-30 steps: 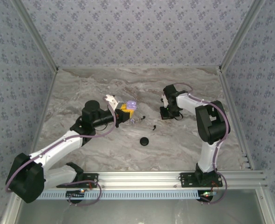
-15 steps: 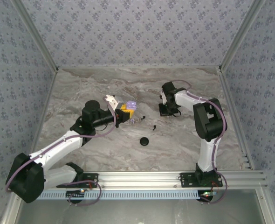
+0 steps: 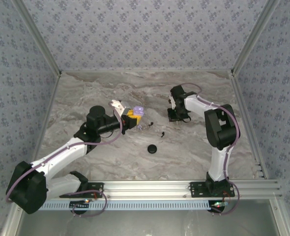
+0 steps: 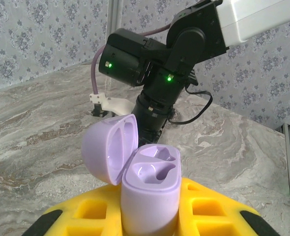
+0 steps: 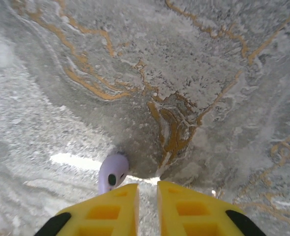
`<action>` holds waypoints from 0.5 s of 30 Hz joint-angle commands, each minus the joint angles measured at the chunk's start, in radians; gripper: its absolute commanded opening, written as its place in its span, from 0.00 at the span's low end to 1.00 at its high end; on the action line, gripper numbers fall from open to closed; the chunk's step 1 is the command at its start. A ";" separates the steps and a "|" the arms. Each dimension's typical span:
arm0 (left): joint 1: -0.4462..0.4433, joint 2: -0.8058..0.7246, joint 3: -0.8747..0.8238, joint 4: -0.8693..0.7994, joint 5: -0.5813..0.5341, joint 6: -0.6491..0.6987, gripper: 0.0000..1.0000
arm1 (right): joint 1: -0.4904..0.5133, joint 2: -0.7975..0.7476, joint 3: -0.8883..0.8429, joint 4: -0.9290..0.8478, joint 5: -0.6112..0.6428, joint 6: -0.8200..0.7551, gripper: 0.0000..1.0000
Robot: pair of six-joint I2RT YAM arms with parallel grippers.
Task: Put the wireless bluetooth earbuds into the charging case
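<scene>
My right fingers (image 5: 159, 191) have shifted left and parted narrowly beside the lavender earbud (image 5: 113, 173), pickup pending; my left fingers (image 3: 130, 117) clamp the open charging case (image 4: 150, 196).

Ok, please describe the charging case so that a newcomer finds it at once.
Above the marble table, near its middle, the left arm ends in yellow fingers. The charging case sits clamped between them. Unlike the round black disc nearby, it is pale lavender, with its hinged lid open and both sockets empty.
</scene>
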 commanded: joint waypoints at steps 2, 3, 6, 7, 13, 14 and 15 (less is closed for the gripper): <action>-0.003 -0.008 0.031 0.007 -0.006 0.019 0.22 | 0.006 -0.052 0.032 -0.038 -0.047 0.020 0.25; -0.004 -0.008 0.033 0.006 -0.005 0.019 0.22 | 0.007 -0.049 0.037 -0.039 -0.058 0.028 0.27; -0.004 -0.010 0.033 0.003 -0.006 0.020 0.22 | 0.010 -0.037 0.049 -0.039 -0.064 0.066 0.35; -0.005 -0.012 0.032 0.003 -0.005 0.020 0.22 | 0.012 -0.028 0.054 -0.043 -0.059 0.078 0.38; -0.005 -0.014 0.030 0.003 -0.007 0.020 0.22 | 0.038 0.024 0.095 -0.078 -0.001 0.130 0.40; -0.005 -0.015 0.029 0.003 -0.009 0.020 0.22 | 0.042 0.031 0.101 -0.085 0.009 0.136 0.40; -0.005 -0.016 0.028 0.003 -0.008 0.020 0.22 | 0.044 0.038 0.107 -0.090 0.017 0.142 0.39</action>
